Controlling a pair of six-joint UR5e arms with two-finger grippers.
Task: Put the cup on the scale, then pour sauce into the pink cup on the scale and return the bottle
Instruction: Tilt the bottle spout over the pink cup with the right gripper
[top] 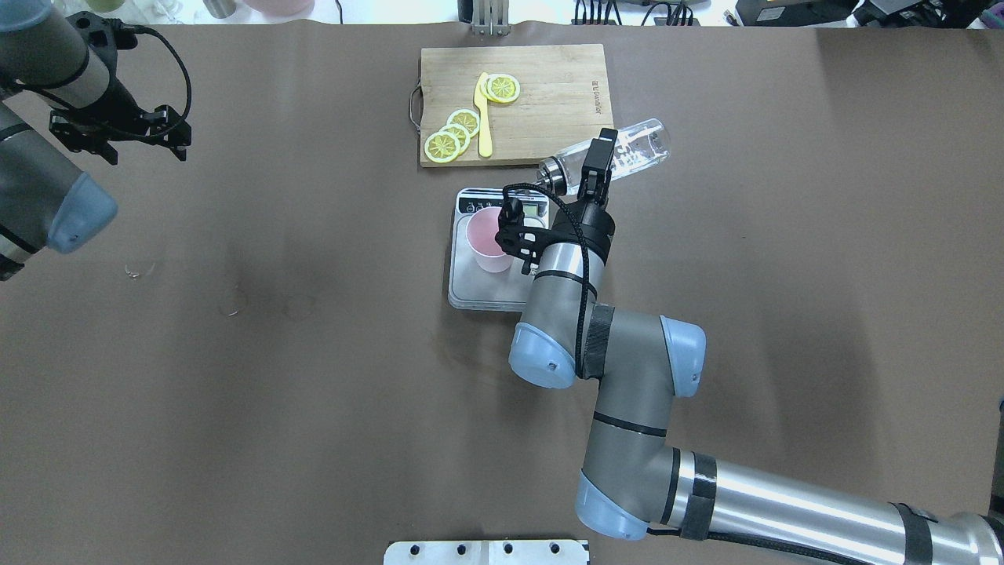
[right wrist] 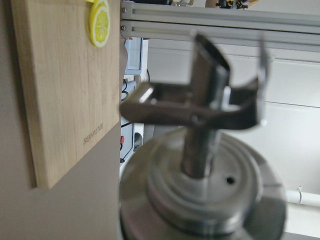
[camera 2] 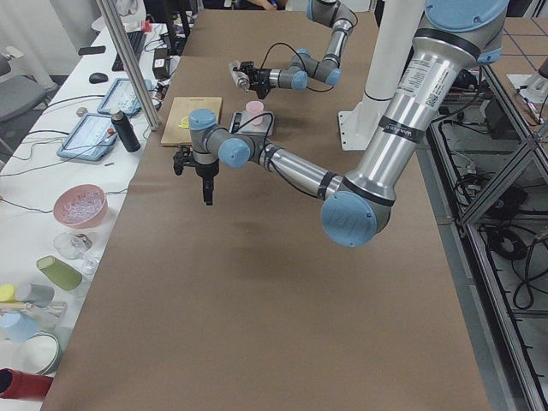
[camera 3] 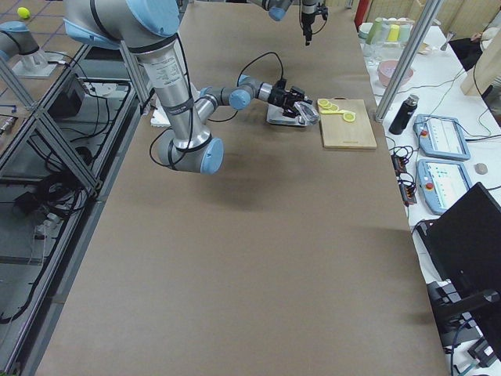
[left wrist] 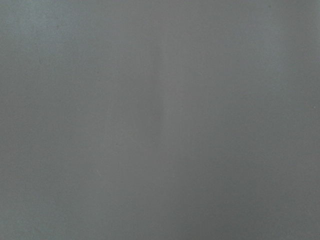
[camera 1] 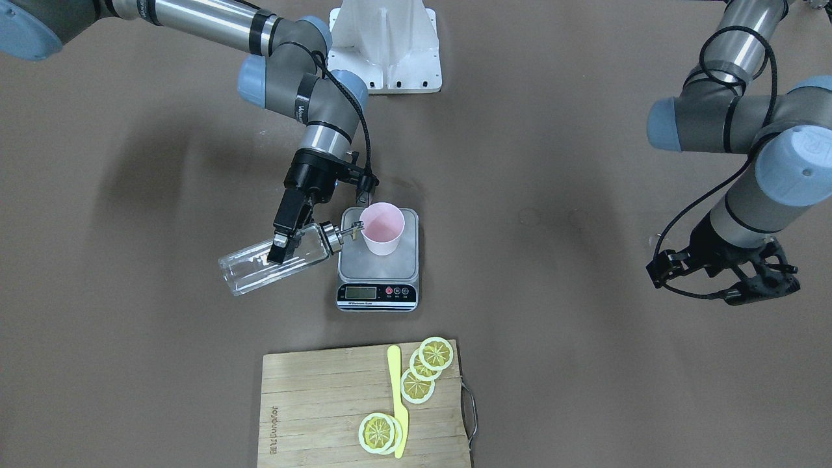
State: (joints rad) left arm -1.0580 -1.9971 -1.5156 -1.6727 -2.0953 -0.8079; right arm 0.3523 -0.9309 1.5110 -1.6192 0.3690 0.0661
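One bottle is held tipped, clamped in the right pincer, its spout at the cup on the scale. Whether the left pincer is apart cannot be told.

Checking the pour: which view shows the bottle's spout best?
Exterior front-facing: the spout sits clear at the rim of the cup. Overhead, the right arm partly blocks it; side views show it tiny; the right wrist view shows it blurred.

Pink cup is sitting upright on the scale platform, display strip facing away from the robot. Clear glass bottle is hanging tipped near horizontal beside the scale, metal spout reaching the cup rim. Sauce level not readable.
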